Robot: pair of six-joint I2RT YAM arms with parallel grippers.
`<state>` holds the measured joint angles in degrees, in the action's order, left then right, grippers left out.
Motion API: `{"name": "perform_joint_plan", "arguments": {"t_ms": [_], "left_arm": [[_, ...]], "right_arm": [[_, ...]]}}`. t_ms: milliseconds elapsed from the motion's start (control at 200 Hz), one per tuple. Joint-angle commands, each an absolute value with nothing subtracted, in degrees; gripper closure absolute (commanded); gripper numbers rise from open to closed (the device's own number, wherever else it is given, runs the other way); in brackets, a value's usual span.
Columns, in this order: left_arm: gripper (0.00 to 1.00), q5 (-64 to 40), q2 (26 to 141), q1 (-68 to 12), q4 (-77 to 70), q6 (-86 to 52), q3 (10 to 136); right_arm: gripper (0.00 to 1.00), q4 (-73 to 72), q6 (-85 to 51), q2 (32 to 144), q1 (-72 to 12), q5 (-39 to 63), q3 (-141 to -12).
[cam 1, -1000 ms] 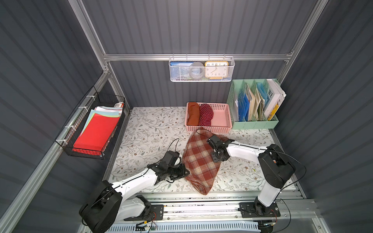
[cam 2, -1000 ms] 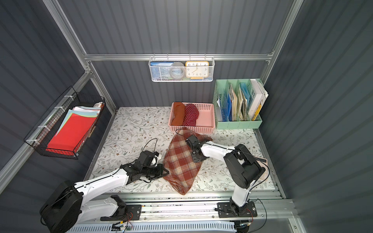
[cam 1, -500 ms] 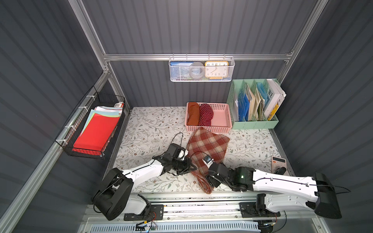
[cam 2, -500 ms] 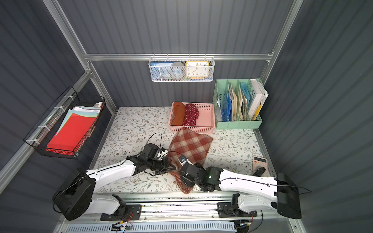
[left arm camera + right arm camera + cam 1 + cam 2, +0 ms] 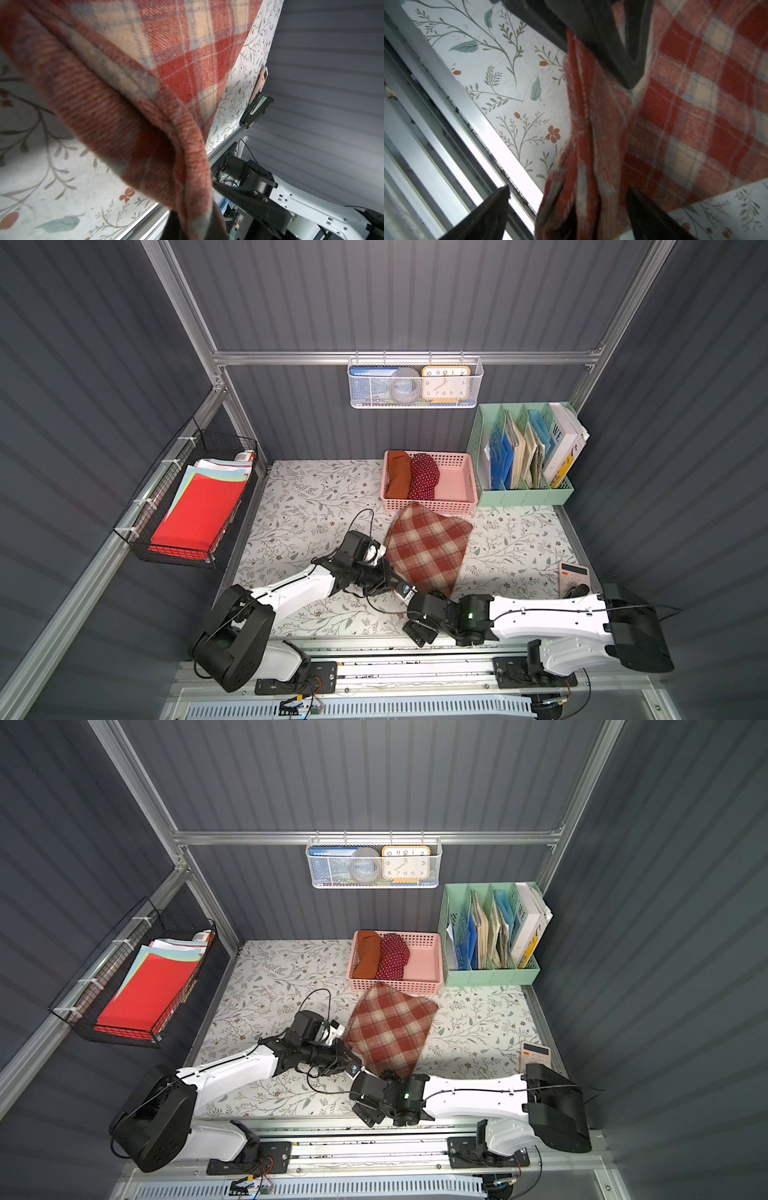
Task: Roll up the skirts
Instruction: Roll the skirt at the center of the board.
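The red-and-cream plaid skirt [image 5: 428, 547] [image 5: 388, 1027] lies folded on the flowered table in front of the pink basket [image 5: 430, 506]. In both top views the rust-orange skirt [image 5: 397, 475] and the polka-dot skirt [image 5: 424, 477] lie rolled inside that basket. My left gripper [image 5: 398, 587] [image 5: 195, 228] is shut on the plaid skirt's near hem and holds it off the table. My right gripper [image 5: 434, 596] [image 5: 569, 216] stands open at the same near hem. The bunched hem hangs between its fingertips [image 5: 492, 212].
A green file organiser [image 5: 523, 493] stands at the back right. A calculator [image 5: 573, 574] lies at the right edge. A black wire basket with red paper [image 5: 195, 510] hangs on the left wall, a white mesh basket with a clock [image 5: 415, 383] on the back rail. The table's metal front rail [image 5: 471, 116] runs just beside my right gripper.
My right arm left the skirt's far part, swung to the near front and opened its jaws around the hem. The left gripper rose a little with the near hem; the skirt now lies shorter and wider.
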<state>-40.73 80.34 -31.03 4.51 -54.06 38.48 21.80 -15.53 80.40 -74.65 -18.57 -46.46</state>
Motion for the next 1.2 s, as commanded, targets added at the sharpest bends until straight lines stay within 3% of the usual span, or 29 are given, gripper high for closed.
{"name": "perform_joint_plan", "arguments": {"t_ms": [0,180,320,640,750,886,966,1196], "left_arm": [[1.0,-42.02,80.14,-30.68,4.22,-54.39,38.8],[1.0,-42.14,79.63,-30.6,3.3,-55.27,37.58],[1.0,-42.11,78.95,-30.16,3.57,-55.29,36.58],[1.0,-42.8,76.09,-28.57,5.07,-55.2,35.37],[1.0,-42.88,75.54,-28.56,5.51,-55.2,35.16],[1.0,-42.81,75.32,-28.46,5.8,-55.19,34.72],[1.0,-42.77,75.22,-28.39,5.89,-55.11,34.14],[1.0,-41.96,73.81,-27.62,6.63,-55.45,32.52]], "right_arm": [[0.07,21.44,-15.9,84.4,-75.5,-24.71,-48.68],[0.07,22.62,-16.82,91.75,-80.8,-37.48,-52.86],[0.17,24.85,-17.91,95.25,-83.59,-46.56,-55.23],[0.36,28.34,-16.43,98.93,-84.3,-51.12,-55.11],[0.54,27.36,-14.98,99.48,-84.34,-51.87,-54.79],[0.69,27.17,-12.71,99.67,-84.79,-52.57,-55.73],[0.71,28.33,-11.83,100.3,-85.48,-53.66,-56.76],[0.95,30.4,-10.91,103.47,-86.95,-53.1,-58.49]]}}
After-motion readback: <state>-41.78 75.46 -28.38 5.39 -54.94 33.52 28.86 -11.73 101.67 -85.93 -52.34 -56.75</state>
